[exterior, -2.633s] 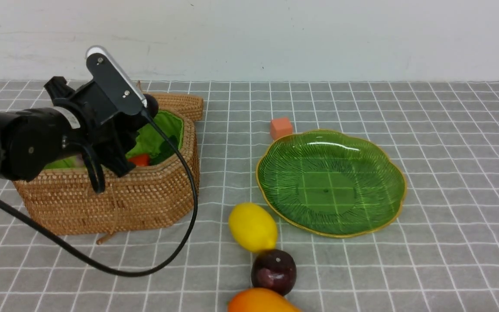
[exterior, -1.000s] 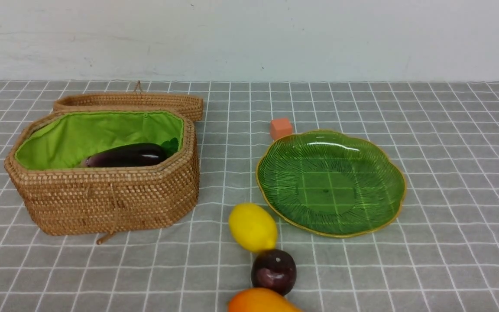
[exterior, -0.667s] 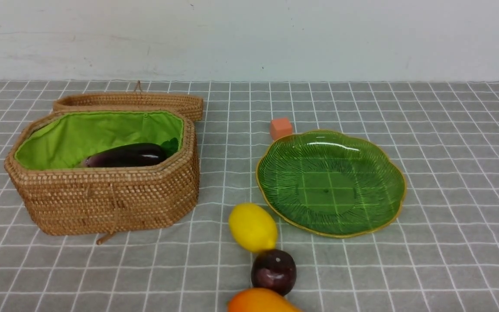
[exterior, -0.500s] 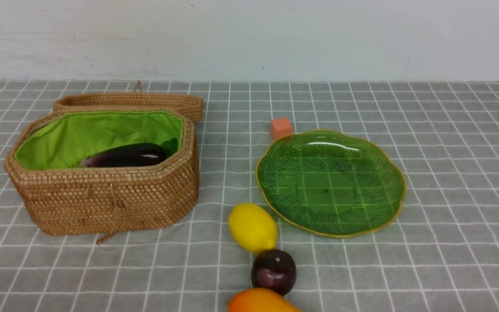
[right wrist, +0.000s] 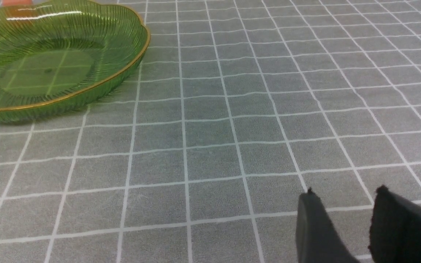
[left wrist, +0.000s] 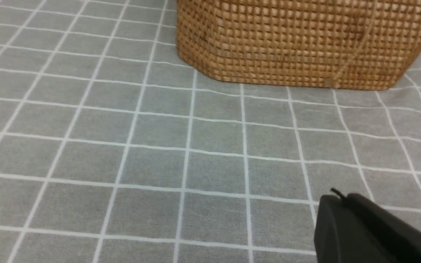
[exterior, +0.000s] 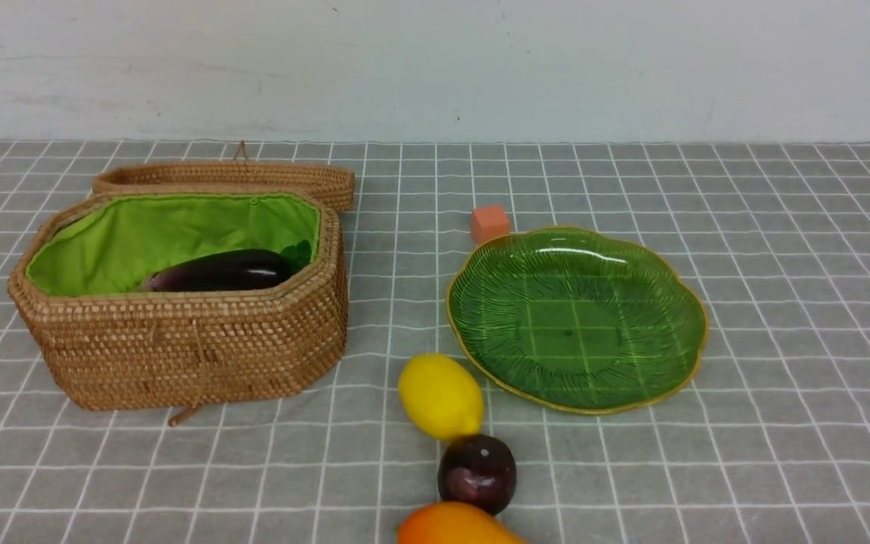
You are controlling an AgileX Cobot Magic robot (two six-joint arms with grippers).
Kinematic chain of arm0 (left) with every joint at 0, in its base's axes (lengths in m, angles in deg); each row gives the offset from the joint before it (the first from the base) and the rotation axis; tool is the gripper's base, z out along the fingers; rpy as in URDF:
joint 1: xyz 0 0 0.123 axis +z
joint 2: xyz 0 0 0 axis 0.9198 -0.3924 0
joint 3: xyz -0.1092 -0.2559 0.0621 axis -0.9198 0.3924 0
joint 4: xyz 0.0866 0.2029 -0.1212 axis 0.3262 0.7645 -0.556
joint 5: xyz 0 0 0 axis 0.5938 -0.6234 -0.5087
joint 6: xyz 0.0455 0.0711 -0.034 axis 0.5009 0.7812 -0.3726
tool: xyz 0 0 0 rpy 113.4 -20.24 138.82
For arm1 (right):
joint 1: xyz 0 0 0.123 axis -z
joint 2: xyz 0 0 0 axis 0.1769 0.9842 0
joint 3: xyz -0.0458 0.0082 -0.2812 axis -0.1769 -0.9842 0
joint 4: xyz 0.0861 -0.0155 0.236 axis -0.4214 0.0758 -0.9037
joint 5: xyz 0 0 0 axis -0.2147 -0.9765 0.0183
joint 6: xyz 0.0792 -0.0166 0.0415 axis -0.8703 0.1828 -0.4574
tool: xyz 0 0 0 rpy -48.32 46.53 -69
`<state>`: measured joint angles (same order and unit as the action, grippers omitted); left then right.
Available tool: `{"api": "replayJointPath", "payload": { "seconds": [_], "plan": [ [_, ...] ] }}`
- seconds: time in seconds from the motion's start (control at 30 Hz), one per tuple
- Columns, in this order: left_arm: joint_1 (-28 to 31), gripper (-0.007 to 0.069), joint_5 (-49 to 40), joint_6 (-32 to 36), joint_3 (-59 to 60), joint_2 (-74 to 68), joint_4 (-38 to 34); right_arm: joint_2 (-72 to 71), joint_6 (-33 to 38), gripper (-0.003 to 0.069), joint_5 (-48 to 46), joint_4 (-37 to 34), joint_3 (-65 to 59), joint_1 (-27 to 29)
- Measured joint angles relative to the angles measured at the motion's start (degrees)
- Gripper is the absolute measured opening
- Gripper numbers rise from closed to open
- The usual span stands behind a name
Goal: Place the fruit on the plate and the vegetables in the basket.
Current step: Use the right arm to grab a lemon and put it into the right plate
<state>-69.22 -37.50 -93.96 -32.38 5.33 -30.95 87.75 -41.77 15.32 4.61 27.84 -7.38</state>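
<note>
Found left fingers (left wrist: 356, 230) pressed together, empty, low over bare grey checked cloth (left wrist: 122, 146), near the front wall of the tan woven rattan basket (left wrist: 298, 44). Found right fingers (right wrist: 316, 230) parted, gripping nothing, low over cloth beside the ribbed translucent green glass plate (right wrist: 49, 69). Judged both parked clear between steps. Spotted long glossy dark purple eggplant (exterior: 216, 272) inside the basket, toward the left edge of the table (exterior: 782, 453). Logged yellow lemon (exterior: 441, 395), round maroon plum (exterior: 477, 473), orange-yellow mango (exterior: 454, 527) in a row running to the near edge, lemon just beside the empty plate's rim. Saw none in either wrist view, so judged them well apart from the fingers.
</note>
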Motion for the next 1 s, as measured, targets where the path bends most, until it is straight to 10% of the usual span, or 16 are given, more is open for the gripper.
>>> {"api": "replayJointPath", "payload": {
  "seconds": [0.57,1.0],
  "plan": [
    [1.6,0.0006,0.0,0.3,0.0,0.0,0.0,0.0,0.0,0.0240,1.5,0.2,-0.3,0.0],
    [1.6,0.0019,0.0,0.3,0.0,0.0,0.0,0.0,-2.6,0.0240,37.4,-19.2,-0.1,0.0]
  ]
}}
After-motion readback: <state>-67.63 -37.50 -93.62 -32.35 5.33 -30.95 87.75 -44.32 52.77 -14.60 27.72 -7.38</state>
